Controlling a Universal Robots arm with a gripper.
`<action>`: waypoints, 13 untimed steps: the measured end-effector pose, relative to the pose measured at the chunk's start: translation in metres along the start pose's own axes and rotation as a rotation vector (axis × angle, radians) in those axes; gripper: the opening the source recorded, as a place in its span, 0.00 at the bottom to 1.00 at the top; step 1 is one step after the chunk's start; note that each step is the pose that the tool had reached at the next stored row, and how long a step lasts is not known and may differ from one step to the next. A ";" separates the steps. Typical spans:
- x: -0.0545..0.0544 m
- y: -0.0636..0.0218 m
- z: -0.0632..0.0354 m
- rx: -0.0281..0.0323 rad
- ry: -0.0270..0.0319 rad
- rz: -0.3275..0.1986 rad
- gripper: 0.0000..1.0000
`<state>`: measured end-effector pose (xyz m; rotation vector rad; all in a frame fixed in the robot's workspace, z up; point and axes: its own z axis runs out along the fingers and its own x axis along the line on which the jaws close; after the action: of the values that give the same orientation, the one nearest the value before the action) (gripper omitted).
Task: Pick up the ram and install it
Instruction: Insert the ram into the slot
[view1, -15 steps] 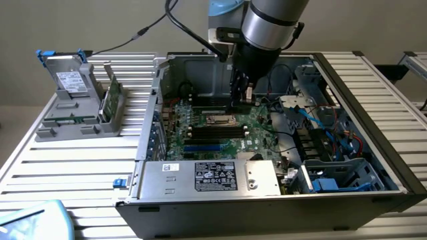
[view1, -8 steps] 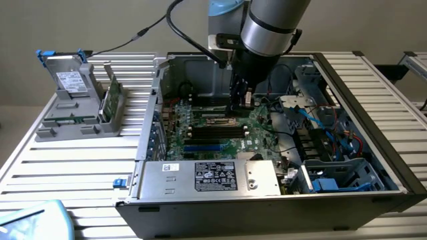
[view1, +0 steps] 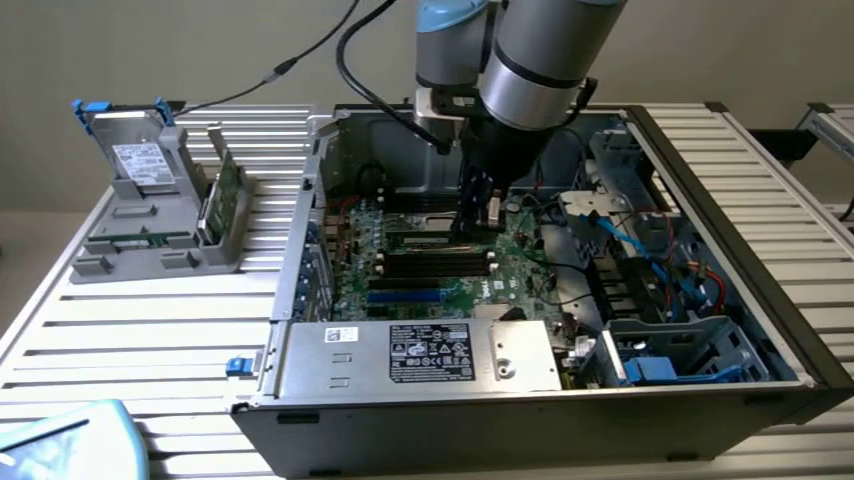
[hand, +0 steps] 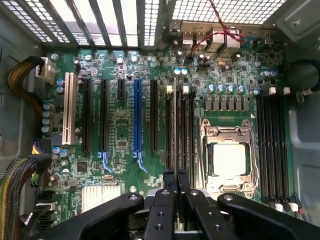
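Note:
My gripper (view1: 470, 230) reaches down into the open computer case (view1: 787, 330), its tips over the black memory slots (view1: 434, 262) of the motherboard (view1: 414, 295). In the wrist view the fingers (hand: 169, 176) stand pressed close together above the slot bank (hand: 180, 125) beside the processor socket (hand: 229, 160). The ram (view1: 427, 241) appears as a thin dark strip with a pale label, running along the slot line from the fingertips. It is pinched edge-on, so in the wrist view it blends with the slots.
A grey holder (view1: 147, 245) outside the case on the exterior view's left carries a grey drive (view1: 140, 160) and a lighter green card (view1: 220, 195). The power supply (view1: 427, 355) fills the left part of the case front. Cable bundles (hand: 17, 82) and a second slot bank (hand: 272, 145) flank the board.

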<state>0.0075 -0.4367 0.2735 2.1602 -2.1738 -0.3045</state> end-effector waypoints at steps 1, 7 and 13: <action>0.000 -0.0003 0.0018 0.0000 0.0000 0.000 0.13; 0.001 -0.0023 0.0125 0.0000 0.0000 0.000 0.13; 0.002 -0.0043 0.0232 0.0000 0.0000 0.000 0.13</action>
<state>0.0075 -0.4367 0.2499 2.1601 -2.1738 -0.3045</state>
